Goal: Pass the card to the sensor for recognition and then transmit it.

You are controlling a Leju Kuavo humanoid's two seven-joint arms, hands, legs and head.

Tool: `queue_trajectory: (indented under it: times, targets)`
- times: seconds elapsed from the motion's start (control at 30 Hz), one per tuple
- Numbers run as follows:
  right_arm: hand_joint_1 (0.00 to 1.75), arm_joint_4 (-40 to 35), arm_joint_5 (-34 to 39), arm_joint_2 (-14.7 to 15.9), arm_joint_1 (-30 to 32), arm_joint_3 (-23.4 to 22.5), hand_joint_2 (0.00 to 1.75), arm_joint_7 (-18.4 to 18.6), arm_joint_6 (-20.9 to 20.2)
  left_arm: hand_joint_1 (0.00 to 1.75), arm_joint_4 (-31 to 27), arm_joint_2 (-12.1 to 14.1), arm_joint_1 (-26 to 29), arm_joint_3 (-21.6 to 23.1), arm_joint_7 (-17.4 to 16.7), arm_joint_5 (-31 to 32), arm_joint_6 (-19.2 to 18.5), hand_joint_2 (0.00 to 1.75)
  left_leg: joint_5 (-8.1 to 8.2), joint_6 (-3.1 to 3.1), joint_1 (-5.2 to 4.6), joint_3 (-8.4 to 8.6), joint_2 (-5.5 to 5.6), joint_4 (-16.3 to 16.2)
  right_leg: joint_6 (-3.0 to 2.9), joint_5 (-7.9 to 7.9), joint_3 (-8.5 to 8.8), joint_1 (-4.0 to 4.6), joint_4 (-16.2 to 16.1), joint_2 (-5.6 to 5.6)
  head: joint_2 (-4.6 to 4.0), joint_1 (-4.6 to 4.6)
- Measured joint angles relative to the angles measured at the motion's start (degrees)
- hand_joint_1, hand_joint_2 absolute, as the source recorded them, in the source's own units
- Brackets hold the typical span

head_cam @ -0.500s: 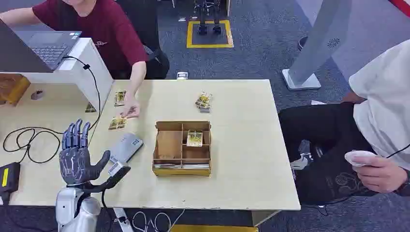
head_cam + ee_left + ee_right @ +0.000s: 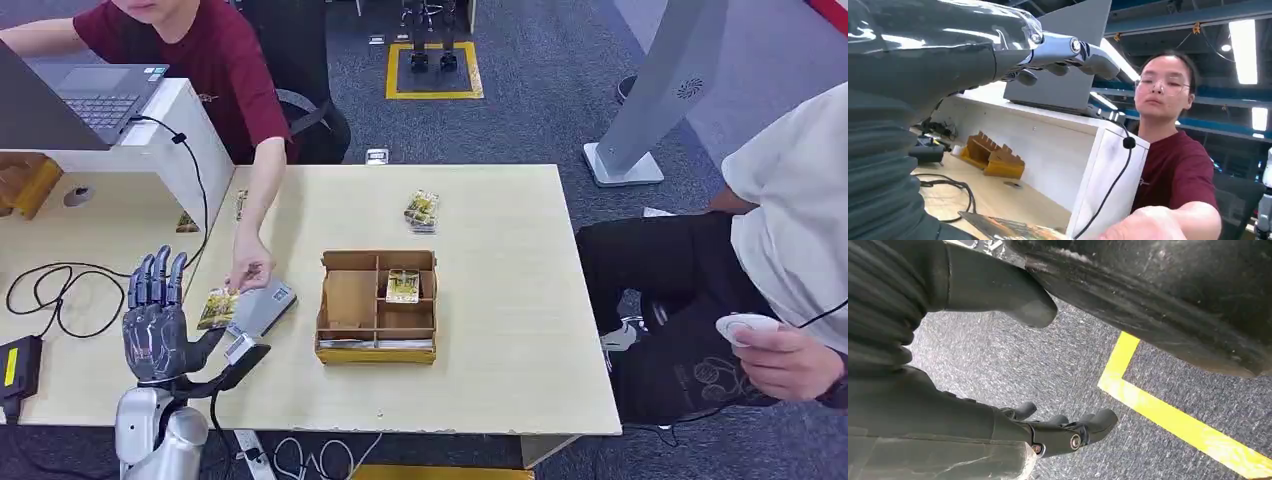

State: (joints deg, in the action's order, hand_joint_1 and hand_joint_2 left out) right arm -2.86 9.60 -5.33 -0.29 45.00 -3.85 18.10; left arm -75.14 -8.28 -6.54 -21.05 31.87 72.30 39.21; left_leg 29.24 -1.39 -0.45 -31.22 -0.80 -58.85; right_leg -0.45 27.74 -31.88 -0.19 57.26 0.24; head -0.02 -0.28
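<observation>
Left hand (image 2: 157, 325) up at the near-left corner of the table (image 2: 500, 380), palm raised, fingers spread and upright, thumb out to the side, nothing in it; the wrist view shows the same, fingers (image 2: 1068, 52) loosely extended over empty air. Right beside that thumb comes the card (image 2: 217, 307), pinched by a person's hand (image 2: 248, 272) and tilted toward the robot's palm; it looks just short of contact, though I cannot tell whether an edge is touching. So the step in hand, by my read, is the handover. To do it well: keep the palm steady and let the card come fully between thumb and fingers before closing, grip on the card's edge zone and not its face, and close gently so it doesn't bend or squirt out. Don't pull until the person lets go. Just past the card lies the grey sensor (image 2: 262, 306), flat on the table, so the carry will be short; hold the card level and face-down toward it. Farther on, the wooden tray (image 2: 378, 352) with one card in a compartment, and a small stack (image 2: 421, 209) at the far side. The right hand (image 2: 1058, 432) hangs over the floor, fingers lightly curled, holding nothing.
</observation>
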Motion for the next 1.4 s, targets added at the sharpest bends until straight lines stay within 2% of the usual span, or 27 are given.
queue_trajectory:
  times: [0.73, 0.83, 0.93, 1.03, 1.17, 1.23, 1.4]
  targets:
    - [0.00, -0.1, 0.2, 0.1, 0.0, 0.3, 1.75, -0.5, 0.0, 1.75, 0.5, 0.9, 0.1, 1.4, 1.8, -3.2, 0.0, 1.75, 0.00, 0.00, 0.00, 0.00, 0.01, 0.0, 0.00, 0.00, 0.00, 0.00, 0.0, 0.00, 0.00, 0.00]
    - [0.00, -0.2, 0.3, 0.2, 0.0, 0.3, 1.75, -0.5, 0.0, 1.75, 0.7, 1.0, 0.1, 1.9, 1.6, -5.5, 0.0, 1.75, 0.00, 0.00, 0.00, -0.01, 0.00, 0.0, 0.00, 0.00, 0.00, 0.00, 0.0, 0.00, 0.00, 0.00]
    - [0.00, -0.2, 0.7, 0.2, 0.0, 0.3, 1.75, -0.6, 0.0, 1.75, 1.7, 2.3, 0.2, 4.1, -1.3, -11.3, -0.2, 1.75, 0.00, 0.00, 0.00, 0.00, 0.00, 0.0, 0.00, 0.00, 0.00, 0.00, 0.0, 0.00, 0.00, 0.02]
    - [0.00, -0.2, 1.3, 0.2, 0.0, 0.3, 1.75, -0.7, 0.2, 1.75, 3.3, 4.6, 0.2, 9.4, -7.0, -22.7, -2.8, 1.75, 0.00, 0.00, 0.00, 0.00, 0.00, 0.0, 0.00, 0.00, -0.01, 0.01, 0.0, 0.00, 0.00, -0.02]
    - [0.00, 0.2, 2.4, 0.1, -0.1, 0.4, 1.75, -1.2, 0.6, 1.75, 3.7, 7.1, 0.0, 15.9, -12.5, -35.1, -14.2, 1.75, -0.01, 0.00, 0.01, 0.00, 0.00, 0.0, 0.00, 0.00, -0.01, 0.01, 0.0, 0.00, 0.00, 0.00]
    - [0.00, 0.5, 2.9, 0.0, -0.2, 0.4, 1.75, -1.7, 0.8, 1.75, 3.7, 7.8, -0.2, 18.2, -14.5, -38.5, -18.4, 1.75, -0.01, -0.01, 0.01, -0.01, 0.00, 0.0, 0.00, 0.00, -0.01, 0.01, 0.0, 0.01, 0.00, 0.00]
    - [0.00, 1.4, 4.0, -0.4, -0.4, 0.3, 1.75, -2.0, 1.3, 1.75, 3.8, 8.9, -1.1, 22.0, -18.0, -41.7, -23.6, 1.75, -0.01, -0.01, -0.01, -0.01, 0.00, 0.0, 0.00, -0.01, -0.01, 0.00, 0.0, 0.00, 0.00, 0.00]
